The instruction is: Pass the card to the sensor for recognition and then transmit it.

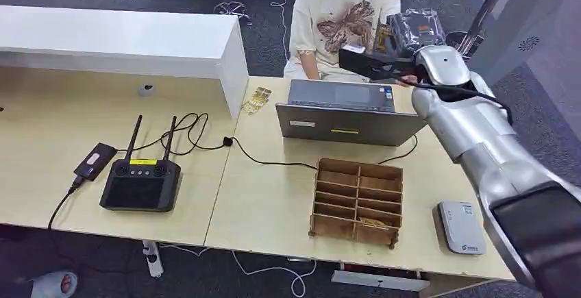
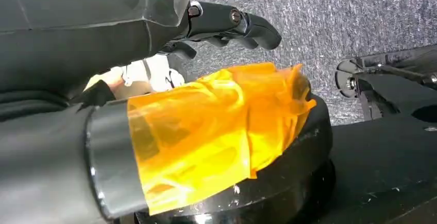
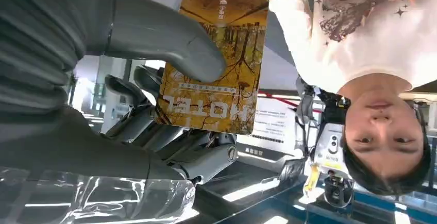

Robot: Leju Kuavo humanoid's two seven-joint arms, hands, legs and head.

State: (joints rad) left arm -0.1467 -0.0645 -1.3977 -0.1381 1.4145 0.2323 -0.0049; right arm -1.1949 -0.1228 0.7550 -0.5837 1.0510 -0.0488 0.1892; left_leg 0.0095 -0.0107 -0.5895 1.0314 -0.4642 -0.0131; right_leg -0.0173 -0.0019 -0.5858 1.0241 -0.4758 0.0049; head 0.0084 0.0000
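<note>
the card (image 3: pixel 214 64) — a yellow hotel key card — was held in the right hand (image 3: pixel 170 100), pinched between the thick thumb on its face and the darker fingers behind it. in the head view the right hand (image 1: pixel 384 58) was seen raised and stretched forward past the laptop (image 1: pixel 346 113), level with the chest of a person (image 1: pixel 342 17) seated across the table (image 1: pixel 274 188), and a person's fingers appeared at the card's far edge in the right wrist view; whether they had gripped it could not be told. the white card reader (image 1: pixel 462 227) lay near the table's right front edge, well apart from the raised hand. it was judged that the sensor step was most likely done and that the handover was under way, with only the release left, though the recognition itself could not be confirmed.

the left hand (image 2: pixel 227 26) was seen hanging low over grey carpet, its dark fingers curled loosely and nothing seen in them — it was open.

open air lay around the extended arm; below it stood the laptop's raised lid, and nearer the front the wooden divider box (image 1: pixel 356 202), so a straight pull-back above the lid's edge was judged the clearest way to withdraw.
</note>
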